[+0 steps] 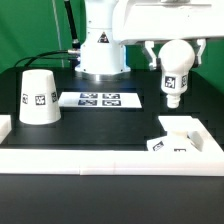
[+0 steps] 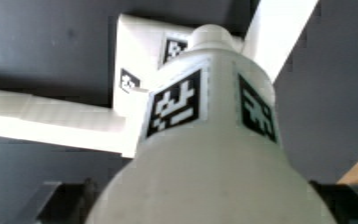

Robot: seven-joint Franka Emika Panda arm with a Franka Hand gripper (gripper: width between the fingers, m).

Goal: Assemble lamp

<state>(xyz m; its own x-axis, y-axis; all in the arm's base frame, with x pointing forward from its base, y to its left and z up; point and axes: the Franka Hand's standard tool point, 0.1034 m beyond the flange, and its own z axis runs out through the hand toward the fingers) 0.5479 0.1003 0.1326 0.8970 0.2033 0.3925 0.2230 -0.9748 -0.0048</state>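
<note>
My gripper [image 1: 174, 55] is shut on the white round-headed bulb [image 1: 174, 75], holding it by its head with the narrow stem pointing down, in the air above the exterior view's right. In the wrist view the bulb [image 2: 202, 140] fills the picture, its tags facing the camera, with dark fingers [image 2: 66, 200] at both sides of its head. The flat square base [image 1: 176, 137] lies below the bulb near the white front wall, and it shows past the bulb's tip in the wrist view [image 2: 158, 55]. The cone shade [image 1: 37, 97] stands at the exterior view's left.
The marker board [image 1: 100, 98] lies flat in the middle at the back. A white raised wall [image 1: 100, 158] runs along the front and turns up at the right corner. The robot's base [image 1: 100, 50] stands at the back.
</note>
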